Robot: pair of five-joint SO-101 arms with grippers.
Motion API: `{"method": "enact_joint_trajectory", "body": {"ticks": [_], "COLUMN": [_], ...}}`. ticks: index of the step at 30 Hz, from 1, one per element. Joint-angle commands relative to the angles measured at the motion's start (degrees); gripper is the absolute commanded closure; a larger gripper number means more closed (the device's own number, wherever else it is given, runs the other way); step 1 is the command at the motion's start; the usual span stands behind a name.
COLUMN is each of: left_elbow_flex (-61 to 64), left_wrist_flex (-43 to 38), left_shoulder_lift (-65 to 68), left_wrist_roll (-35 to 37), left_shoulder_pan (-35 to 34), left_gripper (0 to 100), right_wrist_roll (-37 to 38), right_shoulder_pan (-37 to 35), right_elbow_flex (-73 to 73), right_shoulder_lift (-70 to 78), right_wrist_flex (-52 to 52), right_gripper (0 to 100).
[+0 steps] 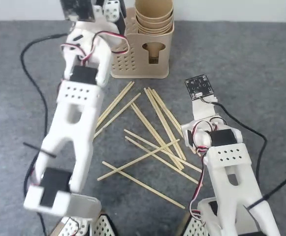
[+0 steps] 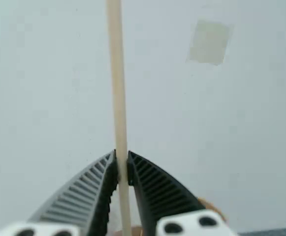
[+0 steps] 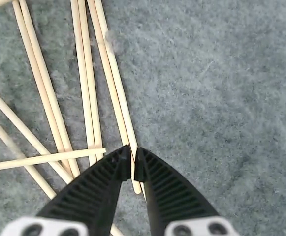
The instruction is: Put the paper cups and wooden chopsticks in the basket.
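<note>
Left pincer (image 2: 122, 158) clamped tight on upright chopstick (image 2: 115, 73), arm up at the basket (image 1: 133, 69) | right pincer (image 3: 133, 153) nipped shut on nothing, just above chopsticks lying on the table (image 1: 261, 73) | paper cups (image 1: 154, 17) stacked in basket | loose chopsticks (image 1: 157, 147) scattered mid-table

The left arm (image 1: 79, 113) sprawls over the basket (image 1: 147, 64), masking its left compartment. The upright chopstick (image 2: 115, 73) shoots out of frame, its lower end lost between the jaws of the left gripper (image 2: 122, 160). The frame edge clips the paper cups (image 1: 154, 19).
</note>
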Motion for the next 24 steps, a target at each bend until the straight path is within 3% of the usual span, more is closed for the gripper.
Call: {"method": "enact_joint_trajectory", "body": {"ticks": [1, 6, 10, 13, 15, 20, 24], "left_elbow_flex": [-9.4, -18.9, -22.6, -23.6, -24.0, -23.7, -23.8], "left_wrist_flex": [-2.1, -0.4, 8.4, 8.9, 8.9, 9.1, 10.2], "left_shoulder_lift": [6.6, 17.7, 18.2, 19.4, 20.9, 22.9, 21.6], "left_wrist_roll": [-0.4, -0.4, -0.3, -0.4, -0.5, -0.5, -0.4], "left_shoulder_pan": [-1.8, -3.3, -3.3, -3.3, -3.7, -4.3, -4.4], "left_gripper": [99, 99, 99, 99, 94, 68, 65], "right_wrist_roll": [-0.3, -0.3, -0.3, -0.2, -0.2, -0.2, -0.2], "right_shoulder_pan": [0.7, 0.7, 0.7, 0.7, 0.7, 0.7, 0.7], "right_elbow_flex": [-0.1, -0.1, -0.1, -0.1, -0.1, -0.1, -0.1], "right_shoulder_lift": [-1.9, -1.9, -1.9, -1.9, -1.9, -1.9, -1.9], "right_wrist_flex": [-1.3, -1.3, -1.4, -2.0, -2.0, -1.8, -1.8], "right_gripper": [95.7, 95.7, 95.7, 95.7, 95.7, 95.7, 95.7]}}
